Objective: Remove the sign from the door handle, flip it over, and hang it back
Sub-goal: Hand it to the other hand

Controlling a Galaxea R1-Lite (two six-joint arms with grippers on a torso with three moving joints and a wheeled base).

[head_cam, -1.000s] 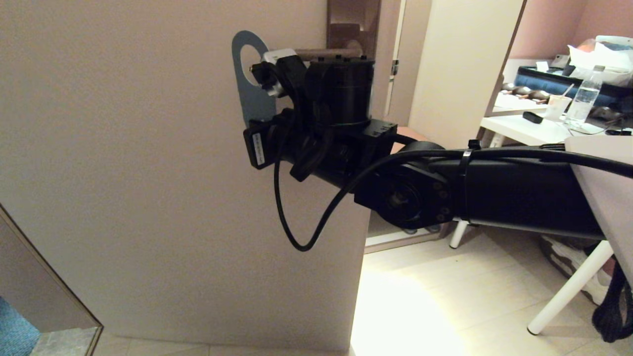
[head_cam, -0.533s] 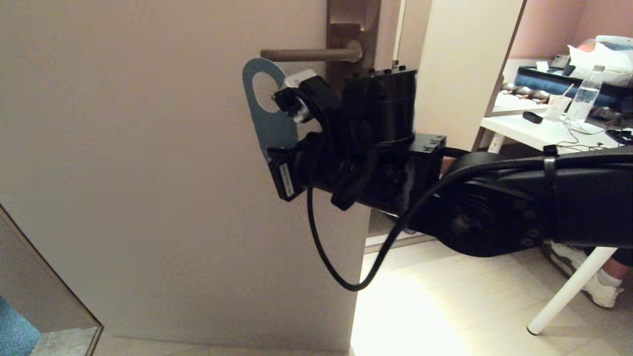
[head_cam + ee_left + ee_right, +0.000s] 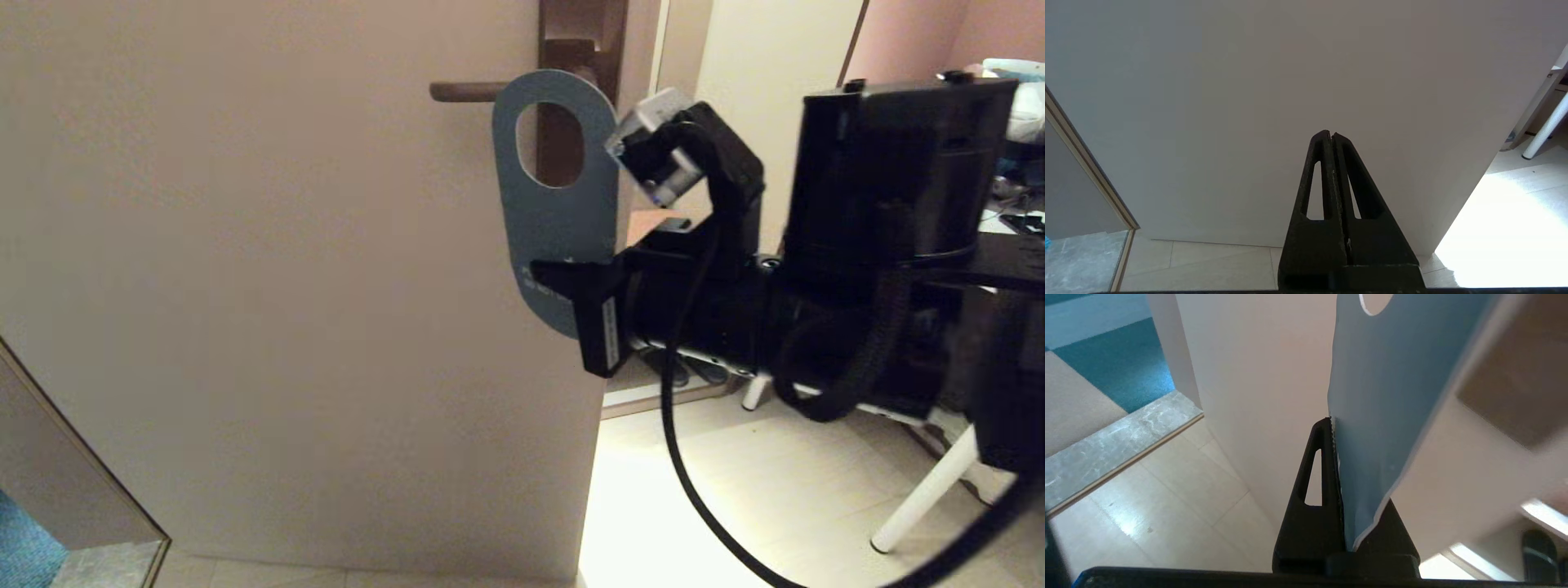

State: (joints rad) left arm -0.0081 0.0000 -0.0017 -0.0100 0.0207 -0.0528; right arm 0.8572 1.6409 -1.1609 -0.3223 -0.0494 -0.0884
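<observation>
The sign [image 3: 555,216] shows its grey-blue face with white lettering low down and its oval hole on top. My right gripper [image 3: 545,276] is shut on its lower part and holds it upright, off the handle, in front of the door handle's backplate [image 3: 581,33]. The door handle [image 3: 465,91] sticks out left of the sign; its inner end is hidden behind the card. In the right wrist view the sign [image 3: 1392,396] stands pinched in the right gripper [image 3: 1332,421]. My left gripper [image 3: 1332,134] is shut and empty, low, facing the door.
The pale door [image 3: 286,286] fills the left and middle, with its free edge [image 3: 600,384] at the right, beside the room. A white table leg [image 3: 922,498] stands at the right. The doorway's frame and stone threshold show at the lower left. Tiled floor [image 3: 718,506] lies below.
My right arm has carried the sign right and back from the door, from beside the lever's free end to in front of the backplate. The sign's blue face now turns more toward the head camera.
</observation>
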